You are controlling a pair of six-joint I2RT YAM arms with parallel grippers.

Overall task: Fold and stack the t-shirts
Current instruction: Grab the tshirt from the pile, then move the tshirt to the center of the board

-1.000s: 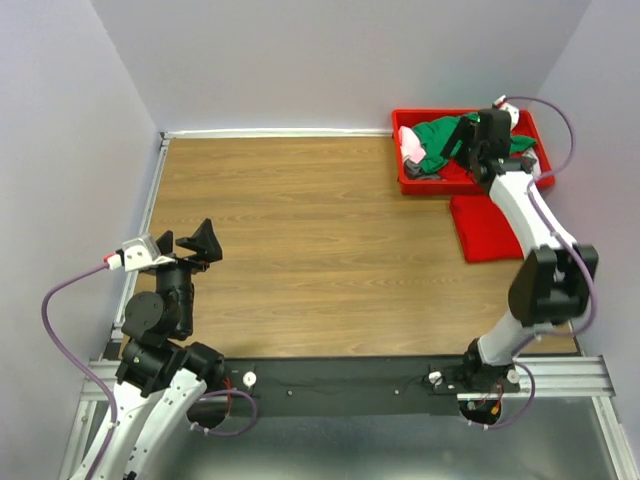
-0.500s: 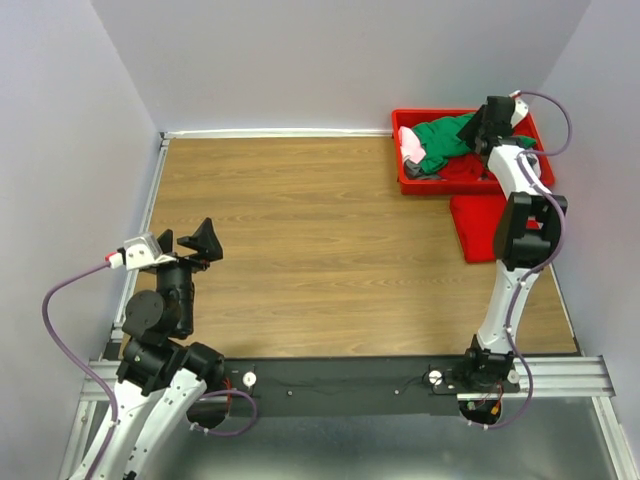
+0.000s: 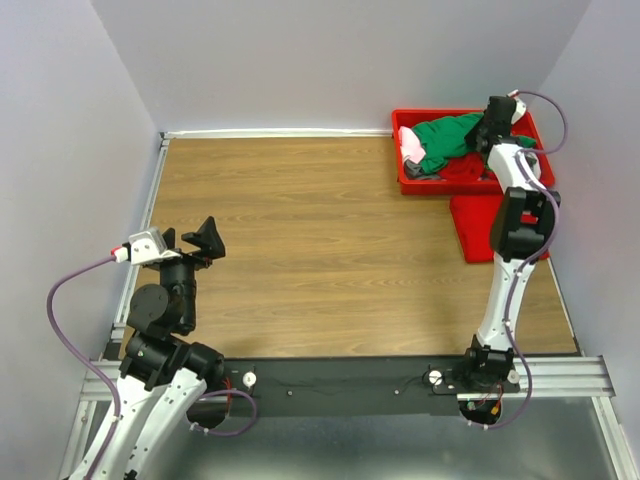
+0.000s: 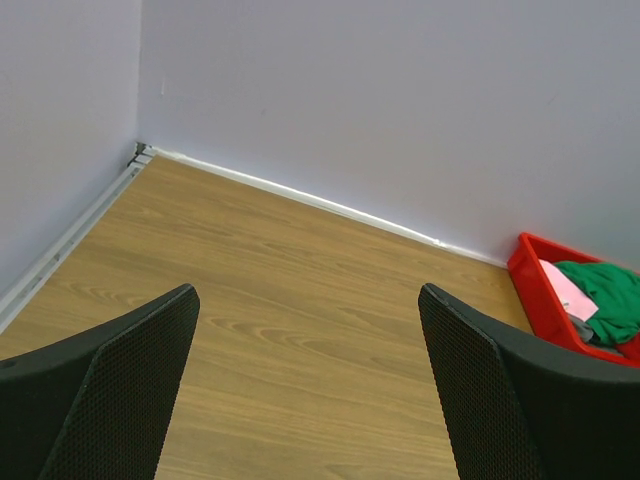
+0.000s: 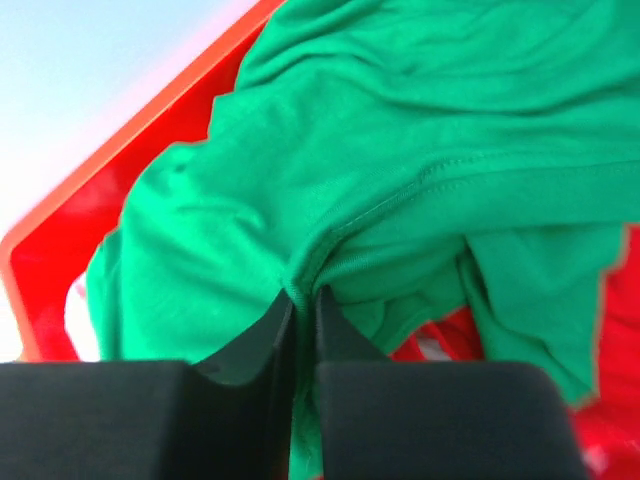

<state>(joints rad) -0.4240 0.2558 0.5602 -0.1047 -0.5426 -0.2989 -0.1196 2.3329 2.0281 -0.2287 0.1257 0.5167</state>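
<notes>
Right wrist view only: right gripper (image 5: pixel 298 305) clamped on fold of one green t-shirt (image 5: pixel 420 140) in one red bin (image 5: pixel 130 150). Overhead only: one red t-shirt (image 3: pixel 478 232) on table (image 3: pixel 300 220) beside bin. Left gripper (image 4: pixel 307 300) spread wide.

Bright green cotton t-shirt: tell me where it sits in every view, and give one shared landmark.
Top external: the bright green cotton t-shirt lies upper right, heaped in the red plastic bin.
Left wrist: t-shirt at the far right edge, inside the bin.
Right wrist: t-shirt fills the frame, a fold pinched in the right gripper.
Shared landmark: the bin's red wall.
</notes>
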